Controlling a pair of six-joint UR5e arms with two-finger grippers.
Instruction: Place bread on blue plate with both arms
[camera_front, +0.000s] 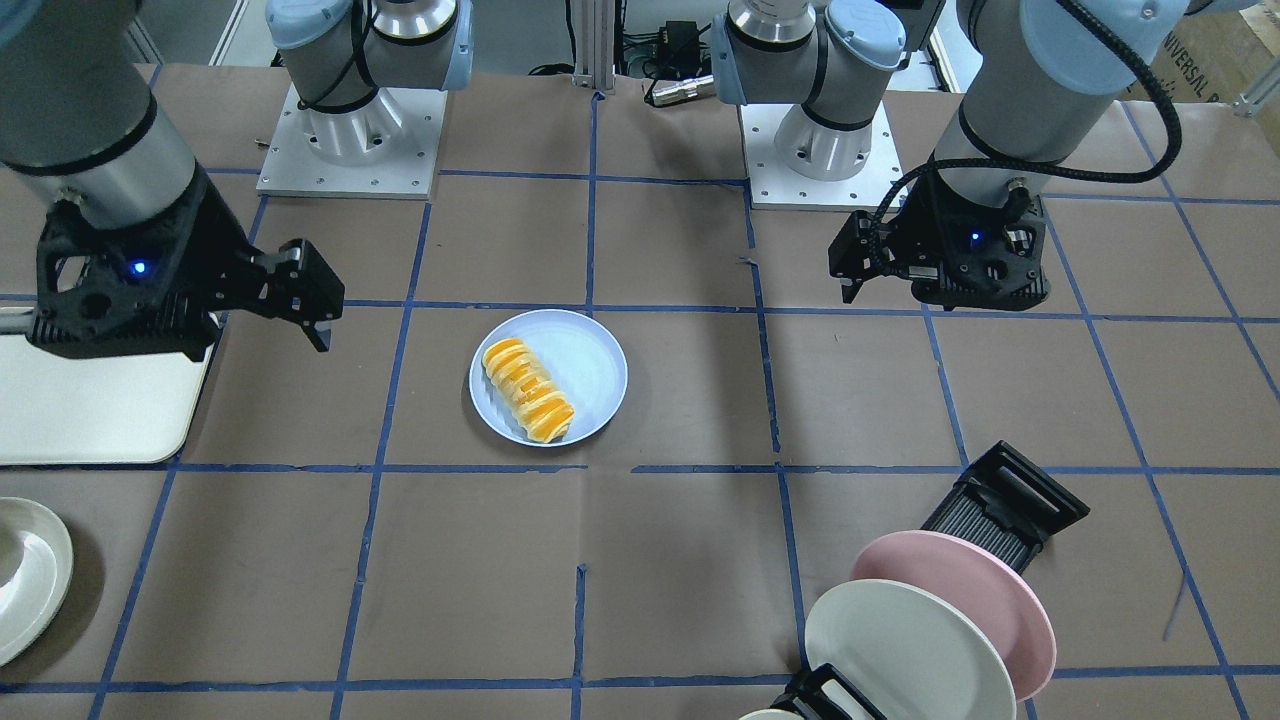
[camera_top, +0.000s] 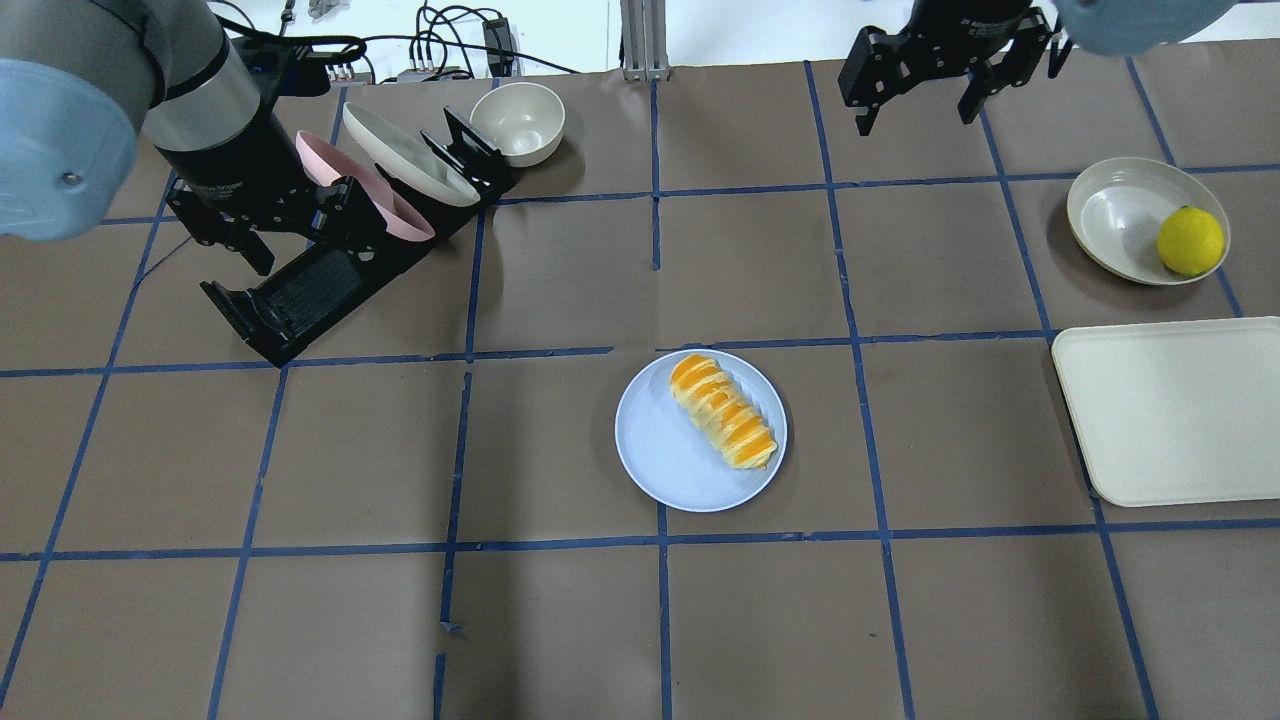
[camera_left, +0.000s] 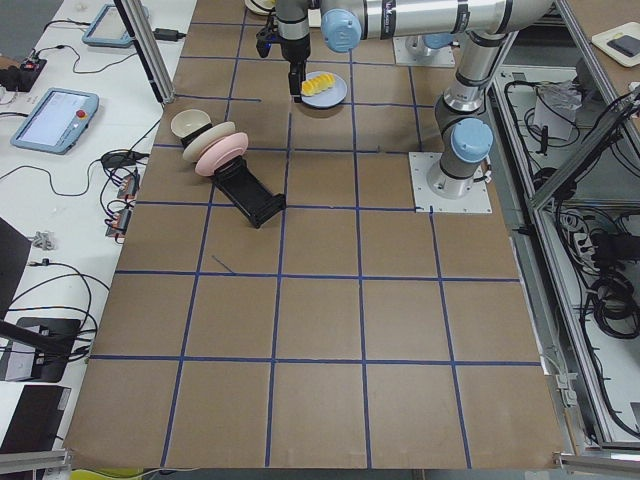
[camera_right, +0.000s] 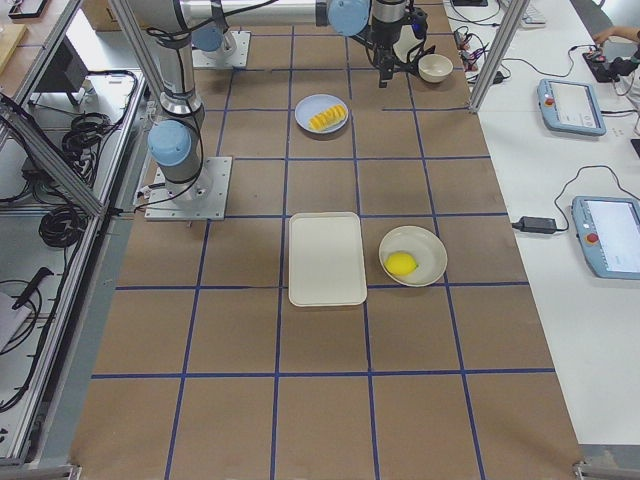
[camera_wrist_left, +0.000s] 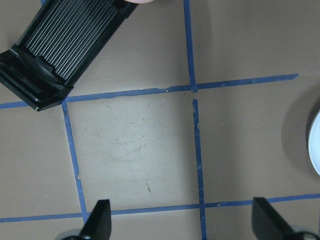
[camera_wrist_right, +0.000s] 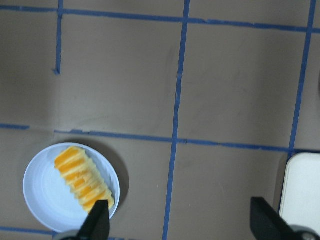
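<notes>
The bread (camera_top: 722, 410), a ridged pale yellow loaf with orange stripes, lies on the blue plate (camera_top: 665, 450) at mid-table, toward the plate's right side. Both also show in the front view, bread (camera_front: 527, 390) on plate (camera_front: 590, 365), and in the right wrist view, bread (camera_wrist_right: 82, 177) on plate (camera_wrist_right: 45, 195). My left gripper (camera_top: 300, 235) is open and empty, high above the dish rack, far from the plate. My right gripper (camera_top: 915, 115) is open and empty, high over the far side of the table. The wrist views show each pair of fingertips wide apart with nothing between them.
A black dish rack (camera_top: 300, 290) holds a pink plate (camera_top: 365, 200) and a cream plate (camera_top: 405, 155), with a cream bowl (camera_top: 518, 122) behind it. A lemon (camera_top: 1190, 240) sits in a cream bowl (camera_top: 1115, 215). A white tray (camera_top: 1170, 410) lies at the right.
</notes>
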